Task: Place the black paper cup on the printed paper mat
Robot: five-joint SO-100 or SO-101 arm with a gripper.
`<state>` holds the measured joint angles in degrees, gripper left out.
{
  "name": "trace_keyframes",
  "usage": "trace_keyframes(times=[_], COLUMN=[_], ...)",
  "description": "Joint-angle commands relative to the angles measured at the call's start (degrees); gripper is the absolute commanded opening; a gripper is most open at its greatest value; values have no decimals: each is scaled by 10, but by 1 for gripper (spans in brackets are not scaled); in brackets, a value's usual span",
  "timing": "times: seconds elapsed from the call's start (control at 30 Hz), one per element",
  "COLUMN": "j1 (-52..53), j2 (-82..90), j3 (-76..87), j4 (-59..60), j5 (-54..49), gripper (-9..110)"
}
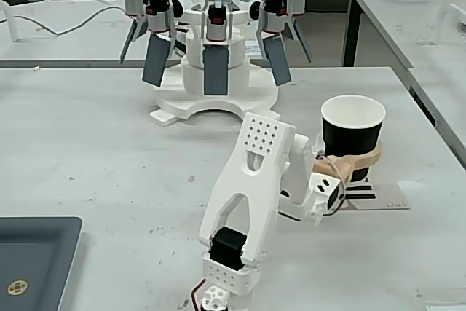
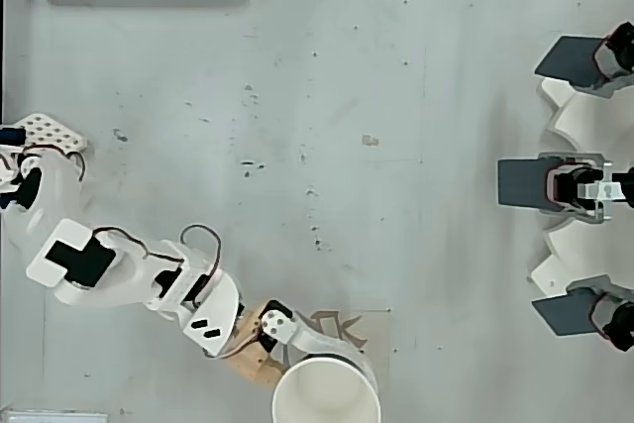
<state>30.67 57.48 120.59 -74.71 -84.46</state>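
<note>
in the fixed view, a dark grey tray (image 1: 33, 260) sits at the lower left of the counter (image 1: 109, 151). right of centre, the pincer (image 1: 354, 162) is clamped around the lower wall of the black paper cup (image 1: 352, 136), which stands upright over the printed paper mat (image 1: 371, 198) at the lower right. the cup looks light and easily crushed, so a gentle mid-wall hold seems best.
</note>
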Motion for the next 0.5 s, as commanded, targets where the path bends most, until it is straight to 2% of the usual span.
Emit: trace_keyframes(times=[0.0, 0.47], j1=[6, 5], j2=[-13, -91], j3=[-40, -122], j4=[-25, -34], j5=[6, 16], gripper=[6, 6])
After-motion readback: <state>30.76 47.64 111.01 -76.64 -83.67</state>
